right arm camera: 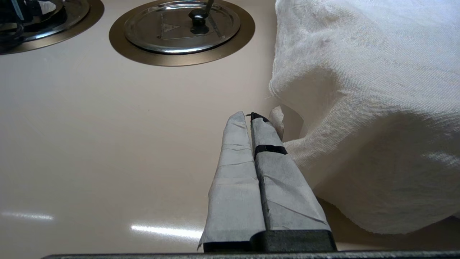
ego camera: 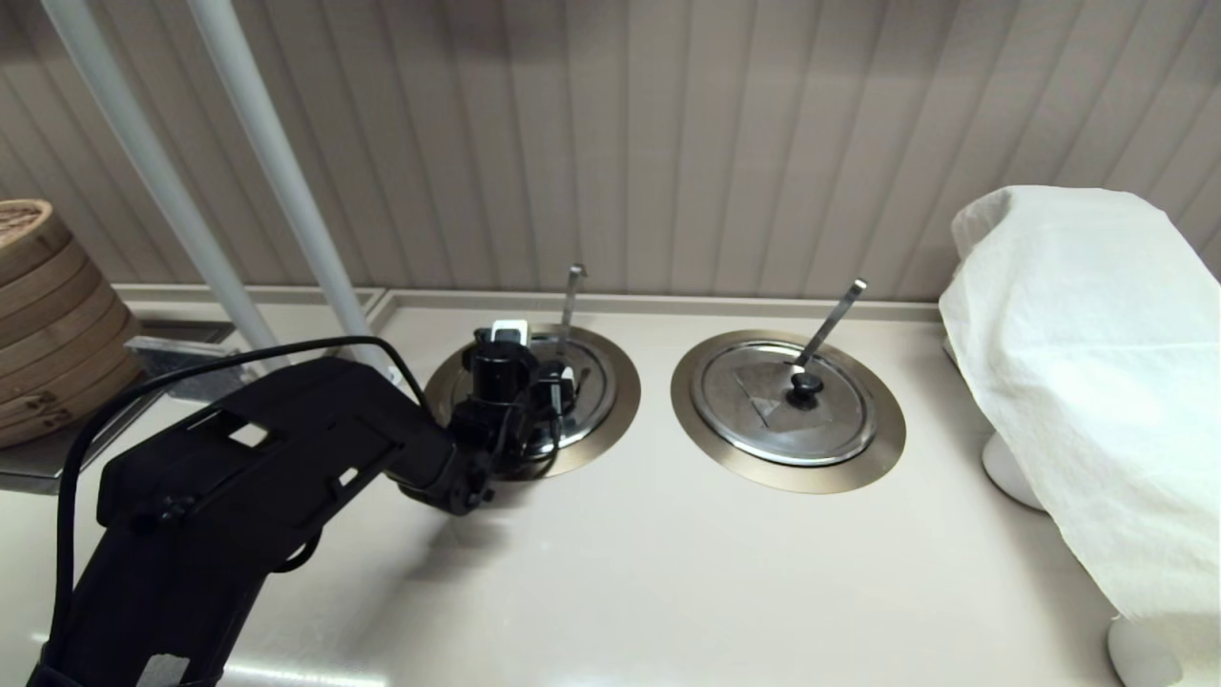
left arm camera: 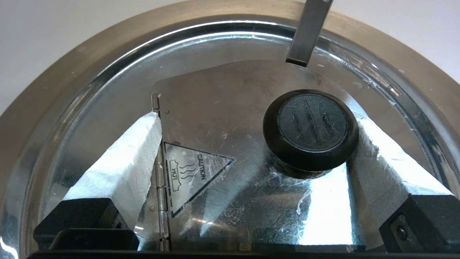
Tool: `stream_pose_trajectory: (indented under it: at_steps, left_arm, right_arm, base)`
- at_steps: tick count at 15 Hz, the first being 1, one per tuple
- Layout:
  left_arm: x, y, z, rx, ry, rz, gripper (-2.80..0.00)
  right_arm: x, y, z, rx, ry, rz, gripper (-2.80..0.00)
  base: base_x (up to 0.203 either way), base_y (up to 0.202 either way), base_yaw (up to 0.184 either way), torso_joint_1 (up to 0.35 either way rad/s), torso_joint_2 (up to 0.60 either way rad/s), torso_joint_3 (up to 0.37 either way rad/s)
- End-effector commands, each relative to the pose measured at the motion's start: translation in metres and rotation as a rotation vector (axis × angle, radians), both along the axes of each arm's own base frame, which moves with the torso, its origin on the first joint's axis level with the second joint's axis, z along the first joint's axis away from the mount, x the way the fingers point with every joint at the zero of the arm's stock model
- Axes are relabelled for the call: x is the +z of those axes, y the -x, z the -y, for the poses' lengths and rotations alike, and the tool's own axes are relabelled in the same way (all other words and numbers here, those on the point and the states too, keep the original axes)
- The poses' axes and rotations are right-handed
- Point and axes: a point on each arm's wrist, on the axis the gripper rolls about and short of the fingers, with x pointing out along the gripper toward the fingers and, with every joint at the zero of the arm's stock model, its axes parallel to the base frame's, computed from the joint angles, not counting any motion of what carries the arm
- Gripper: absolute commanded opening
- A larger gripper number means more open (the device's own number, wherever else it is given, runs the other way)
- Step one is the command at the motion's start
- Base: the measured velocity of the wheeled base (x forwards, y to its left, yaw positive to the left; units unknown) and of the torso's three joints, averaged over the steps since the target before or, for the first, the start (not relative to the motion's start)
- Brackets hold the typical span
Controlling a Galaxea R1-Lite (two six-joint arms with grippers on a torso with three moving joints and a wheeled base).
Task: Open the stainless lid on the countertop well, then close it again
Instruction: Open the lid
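Observation:
The stainless lid (left arm camera: 222, 108) lies flat in the countertop well, whose bronze-toned ring (left arm camera: 72, 61) surrounds it. The lid carries a pale triangle mark (left arm camera: 190, 172), a black knob (left arm camera: 311, 129) and a hinge. A thin ladle handle (ego camera: 570, 305) rises from its far side. My left gripper (left arm camera: 257, 118) hovers close over the lid, open. The knob sits between the taped fingers (left arm camera: 122, 162), right against the other one. In the head view the left gripper (ego camera: 548, 386) covers much of the lid (ego camera: 599, 377). My right gripper (right arm camera: 248, 117) is shut and empty, well above the counter beside the cloth.
The twin lid (ego camera: 839, 410) with its ring (ego camera: 882, 448) and flat ladle handle (ego camera: 828, 324) lies to the right. A white cloth-draped object (ego camera: 1087, 363) stands at far right. Bamboo steamers (ego camera: 48, 324) and two white poles (ego camera: 277, 181) stand at left.

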Motion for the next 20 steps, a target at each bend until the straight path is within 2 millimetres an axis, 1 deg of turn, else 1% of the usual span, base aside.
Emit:
stream_pose_trajectory:
  at_steps: [1, 3, 7, 11, 17, 20]
  left_arm:
    - [0.009, 0.001, -0.001, 0.004, 0.011, 0.023, 0.0]
    - [0.014, 0.001, -0.002, 0.005, 0.015, 0.033, 0.0]
    - [0.016, 0.0, -0.007, 0.017, 0.016, 0.037, 0.0]
    - [0.029, 0.004, -0.012, 0.022, 0.021, 0.051, 0.0]
    - [0.026, 0.006, -0.013, 0.028, 0.015, 0.04, 0.0]
    - [0.028, 0.006, -0.021, 0.044, 0.01, 0.038, 0.0]
  right_arm:
    - [0.0, 0.0, 0.0, 0.002, 0.001, 0.0, -2.8]
    - [0.0, 0.0, 0.0, 0.0, 0.001, 0.0, -2.8]
    - [0.0, 0.0, 0.0, 0.001, 0.001, 0.0, -2.8]
    - [0.0, 0.0, 0.0, 0.0, 0.001, 0.0, -2.8]
    - [0.0, 0.0, 0.0, 0.002, 0.001, 0.0, -2.8]
    - [0.0, 0.0, 0.0, 0.001, 0.001, 0.0, -2.8]
  base:
    - [0.0, 0.0, 0.0, 0.0, 0.0, 0.0]
    - [0.0, 0.0, 0.0, 0.0, 0.0, 0.0]
    - [0.0, 0.0, 0.0, 0.0, 0.0, 0.0]
    - [0.0, 0.0, 0.0, 0.0, 0.0, 0.0]
    - [0.0, 0.0, 0.0, 0.0, 0.0, 0.0]
    - [0.0, 0.0, 0.0, 0.0, 0.0, 0.0]
